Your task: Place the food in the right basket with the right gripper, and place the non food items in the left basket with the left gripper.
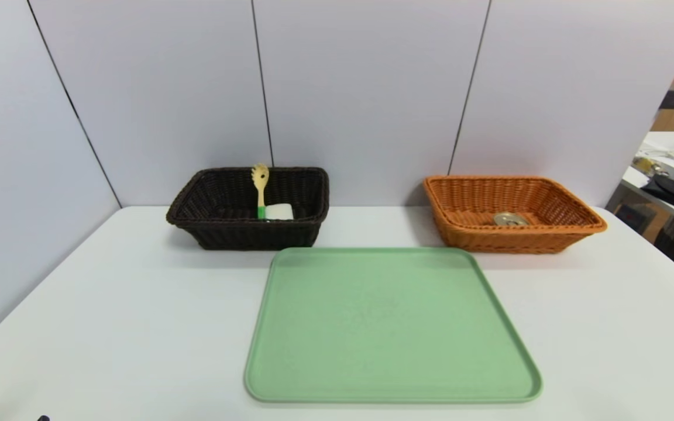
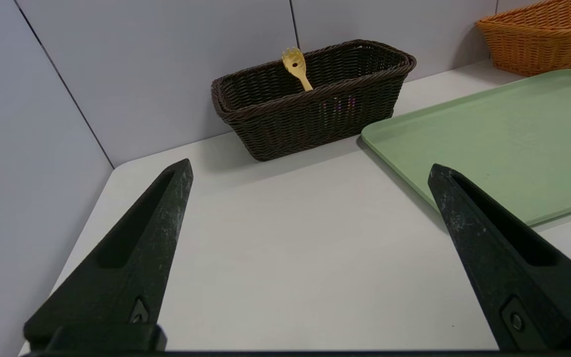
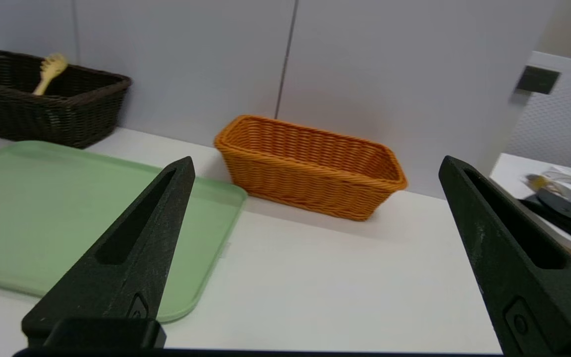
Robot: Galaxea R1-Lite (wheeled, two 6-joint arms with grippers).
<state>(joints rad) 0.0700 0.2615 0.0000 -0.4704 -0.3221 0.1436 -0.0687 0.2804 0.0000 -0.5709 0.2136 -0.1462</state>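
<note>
Both tools, left tool [image 2: 310,168] and right tool [image 3: 315,163], sit wide apart, holding nothing; green tray [image 1: 392,327] looks bare, so sorting seems done, just park.

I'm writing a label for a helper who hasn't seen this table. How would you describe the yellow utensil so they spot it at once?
On the white table, behind the green tray, stand two wicker baskets; look in the dark brown basket on the robot's left. The pasta spoon leans upright there beside a white block. Pale yellow with a toothed head and green handle end, it alone rises above the rim.
</note>
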